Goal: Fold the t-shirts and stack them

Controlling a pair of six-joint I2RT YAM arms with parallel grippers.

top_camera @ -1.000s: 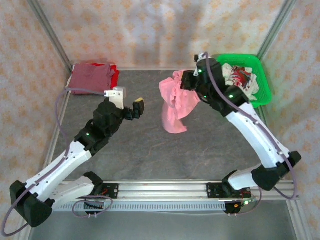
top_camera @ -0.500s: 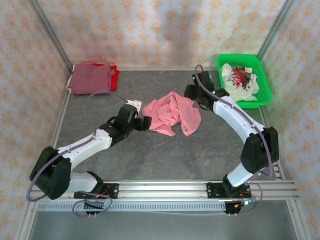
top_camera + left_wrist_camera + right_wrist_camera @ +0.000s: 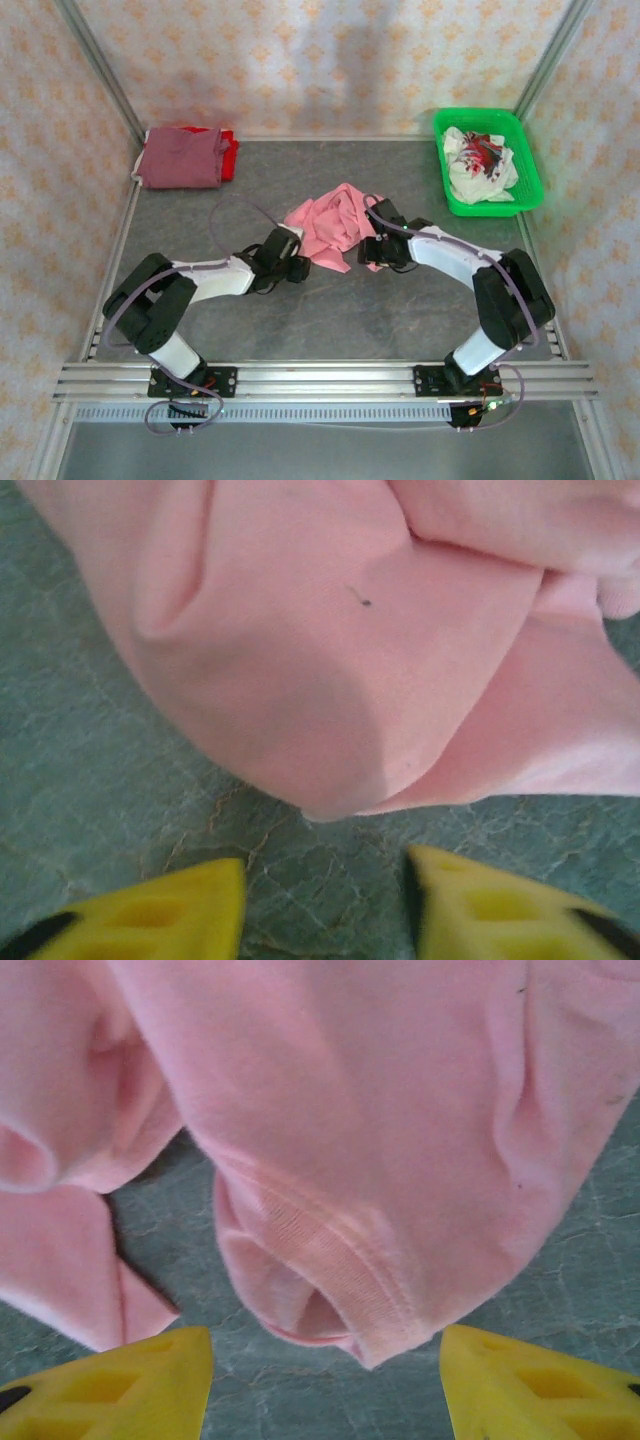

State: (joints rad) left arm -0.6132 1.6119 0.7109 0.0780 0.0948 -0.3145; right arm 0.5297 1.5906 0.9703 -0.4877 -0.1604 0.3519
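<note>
The salmon-pink t-shirt lies crumpled on the middle of the grey table. My left gripper is low at its near-left edge. In the left wrist view the yellow fingers stand apart over bare table, and a rounded fold of the shirt lies just ahead of them, untouched. My right gripper is low at the shirt's near-right edge. In the right wrist view its fingers are spread wide, with a ribbed hem of the shirt just ahead of the gap. A folded maroon shirt lies on a red one at the back left.
A green basket at the back right holds white and red cloth. Metal frame posts and patterned walls close in the table on three sides. A rail runs along the near edge.
The pink shirt hung from my raised right gripper; now it lies on the table, released. Both arms have dropped and pulled toward the shirt's near edge. The left jaws have narrowed.
</note>
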